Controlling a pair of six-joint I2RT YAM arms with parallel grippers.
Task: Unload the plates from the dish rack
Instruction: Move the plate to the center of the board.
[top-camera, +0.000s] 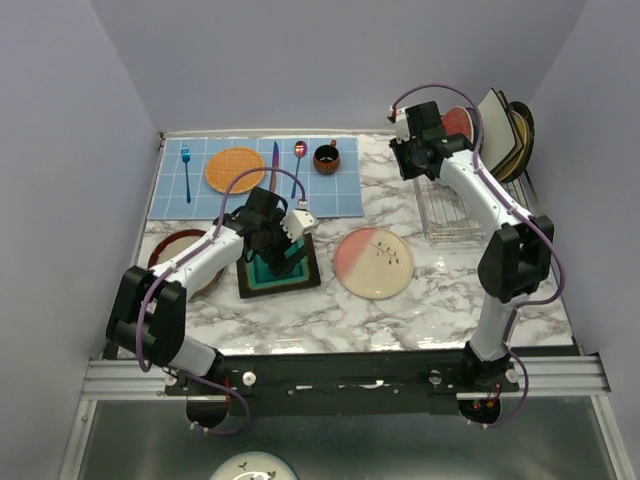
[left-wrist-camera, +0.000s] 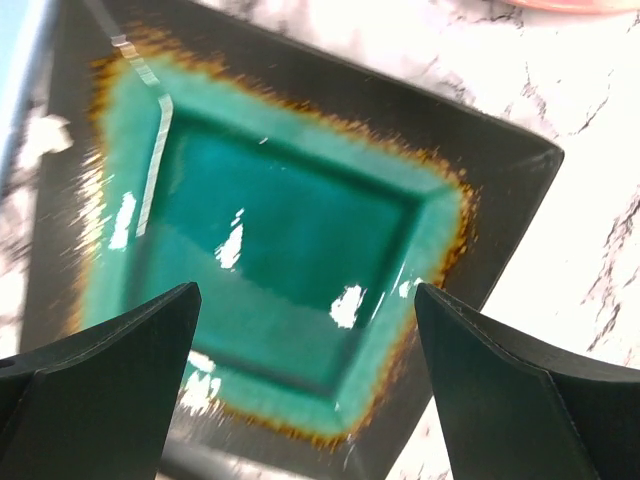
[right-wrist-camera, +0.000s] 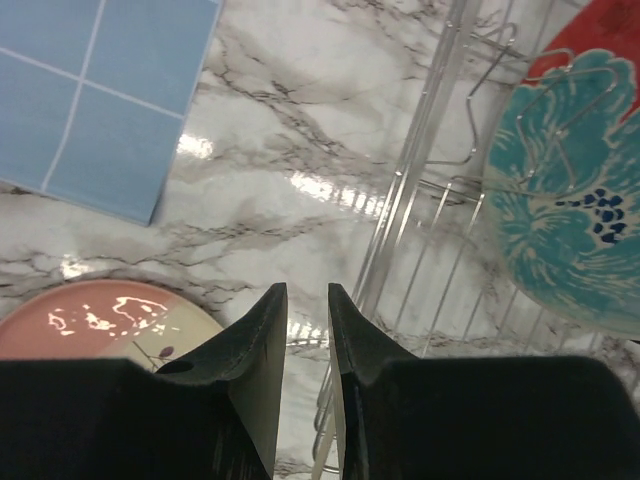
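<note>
- Top view: the left gripper (top-camera: 285, 250) hung over the teal square plate (top-camera: 262, 272), which lay flat on the marble table (top-camera: 440, 300) near the pink-and-cream plate (top-camera: 372, 262). The right gripper (top-camera: 410, 160) was at the far end of the dish rack (top-camera: 450, 210), where several plates (top-camera: 500, 125) stood on edge.
- Left wrist view: the fingers (left-wrist-camera: 110, 390) stood wide apart above the teal square plate, gripping nothing. That plate looked set down. A straight lift away would avoid nudging it.
- Right wrist view: the fingers (right-wrist-camera: 262, 340) were all but together with nothing between them, above the rack's wires. The flowered plate (right-wrist-camera: 570, 210) sat just to one side. To take it well, the jaws would have to part first. They could then close on the plate's upper rim and draw it straight up between the prongs, so that it neither snagged nor knocked its neighbours.
</note>
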